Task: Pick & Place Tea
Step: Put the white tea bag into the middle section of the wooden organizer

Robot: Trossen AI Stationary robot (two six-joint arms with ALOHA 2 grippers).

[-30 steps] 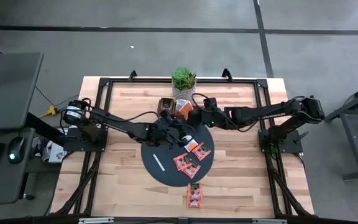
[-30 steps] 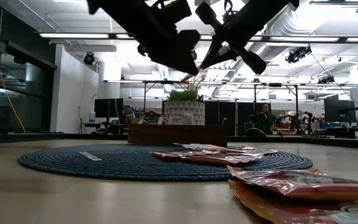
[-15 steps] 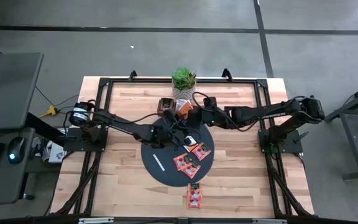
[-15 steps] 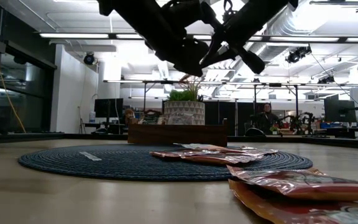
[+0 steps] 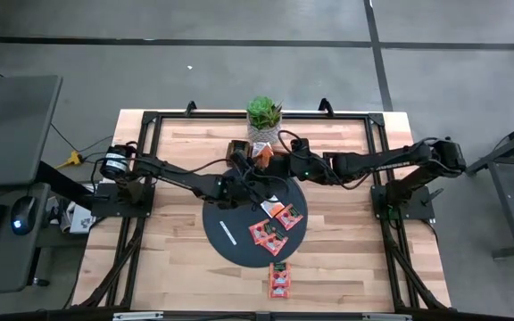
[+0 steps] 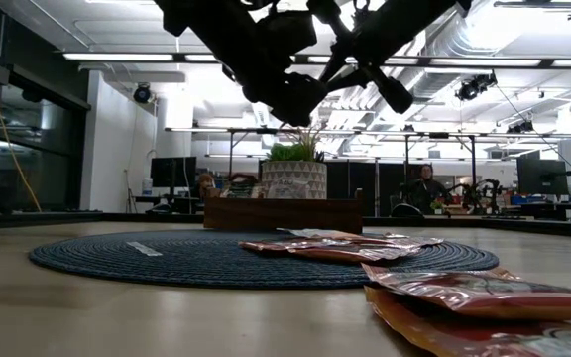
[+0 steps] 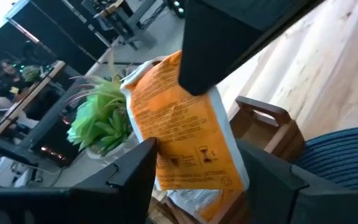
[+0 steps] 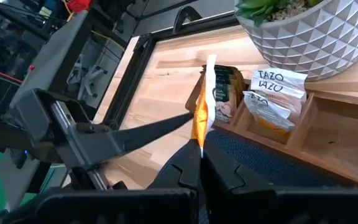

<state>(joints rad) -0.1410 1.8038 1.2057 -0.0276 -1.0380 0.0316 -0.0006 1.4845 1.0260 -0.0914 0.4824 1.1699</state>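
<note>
Orange foil tea sachet [image 8: 201, 118] hangs pinched by its edge in your right tool [image 8: 199, 163], above the wooden compartment tray [image 8: 328, 134]; your left tool [image 7: 197, 165] straddles it, fingers apart. Bump it and it slips.

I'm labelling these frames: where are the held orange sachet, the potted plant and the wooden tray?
Orange sachet [image 7: 182, 134], left wrist view, printed face.
Potted plant [image 8: 303, 37], right wrist view, white pot wall.
Wooden tray [image 6: 285, 213], low view, front wall.
</note>
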